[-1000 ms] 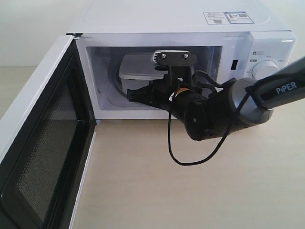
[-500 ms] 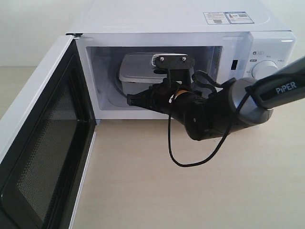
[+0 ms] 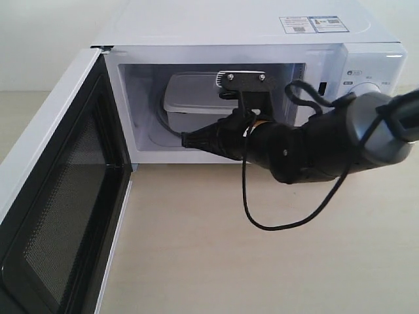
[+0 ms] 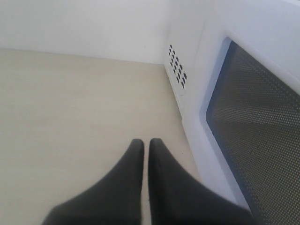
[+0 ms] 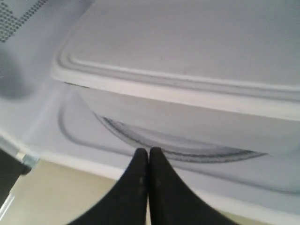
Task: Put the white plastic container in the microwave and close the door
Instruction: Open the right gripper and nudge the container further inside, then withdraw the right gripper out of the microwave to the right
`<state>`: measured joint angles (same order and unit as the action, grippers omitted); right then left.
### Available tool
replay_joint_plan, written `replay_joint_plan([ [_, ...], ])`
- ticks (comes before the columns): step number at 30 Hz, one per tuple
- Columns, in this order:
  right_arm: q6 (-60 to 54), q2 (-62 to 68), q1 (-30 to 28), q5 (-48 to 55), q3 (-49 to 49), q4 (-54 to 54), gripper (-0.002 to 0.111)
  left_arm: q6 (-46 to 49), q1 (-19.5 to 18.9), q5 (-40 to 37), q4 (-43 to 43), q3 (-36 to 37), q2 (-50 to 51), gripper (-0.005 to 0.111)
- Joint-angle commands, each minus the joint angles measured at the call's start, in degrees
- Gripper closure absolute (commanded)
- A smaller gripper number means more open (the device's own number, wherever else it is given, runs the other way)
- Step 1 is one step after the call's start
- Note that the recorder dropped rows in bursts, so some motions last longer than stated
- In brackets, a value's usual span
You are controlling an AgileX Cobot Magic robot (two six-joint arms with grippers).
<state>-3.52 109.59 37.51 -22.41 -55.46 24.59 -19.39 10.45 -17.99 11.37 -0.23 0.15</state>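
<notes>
The white plastic container (image 3: 191,97) sits lidded inside the microwave (image 3: 249,29), resting on the glass turntable (image 5: 178,146). The right wrist view shows the container (image 5: 187,70) close ahead, filling the cavity. My right gripper (image 3: 185,139) is at the cavity's front sill just below the container, shut and holding nothing; its tips (image 5: 148,152) point at the container's near wall without touching it. The door (image 3: 59,196) stands wide open on the left. My left gripper (image 4: 145,143) is shut and empty over the tabletop, beside the door's outer face and its mesh window (image 4: 255,126).
The light wooden tabletop (image 3: 262,261) spreads in front of the microwave. A black cable (image 3: 281,222) loops down from the right arm. Vent holes (image 4: 177,72) mark the microwave's side wall. Two dials sit on the right panel (image 3: 363,91), partly hidden by the arm.
The right gripper's fingers have stayed shut with nothing in them, and the arm has drawn back slightly to the right. The container stays on the turntable.
</notes>
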Motion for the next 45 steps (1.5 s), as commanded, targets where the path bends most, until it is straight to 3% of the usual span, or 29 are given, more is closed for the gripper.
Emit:
replay_joint_plan([
  [1, -3.0, -7.0, -0.4, 9.0, 3.0, 0.0, 0.108, -0.5, -0.2, 0.0, -0.4, 0.2, -0.2, 0.102],
  [9, -8.5, -16.8, -0.3, 25.8, 9.8, 0.3, 0.108, -0.5, -0.2, 0.0, -0.4, 0.2, -0.2, 0.102],
  [14, -8.8, -35.1, -0.3, 30.0, 20.0, 2.6, 0.108, -0.5, -0.2, 0.0, -0.4, 0.2, -0.2, 0.102],
  [20, -7.4, -49.7, -0.3, 38.4, 24.0, 3.6, 0.108, -0.5, -0.2, 0.0, -0.4, 0.2, -0.2, 0.102],
  [23, -1.8, -51.2, -0.3, 39.5, 24.5, 3.7, 0.108, -0.5, -0.2, 0.0, -0.4, 0.2, -0.2, 0.102],
  [45, -4.4, -51.1, -0.4, 34.7, 24.5, 0.7, 0.108, -0.5, -0.2, 0.0, 0.1, 0.2, -0.2, 0.102],
])
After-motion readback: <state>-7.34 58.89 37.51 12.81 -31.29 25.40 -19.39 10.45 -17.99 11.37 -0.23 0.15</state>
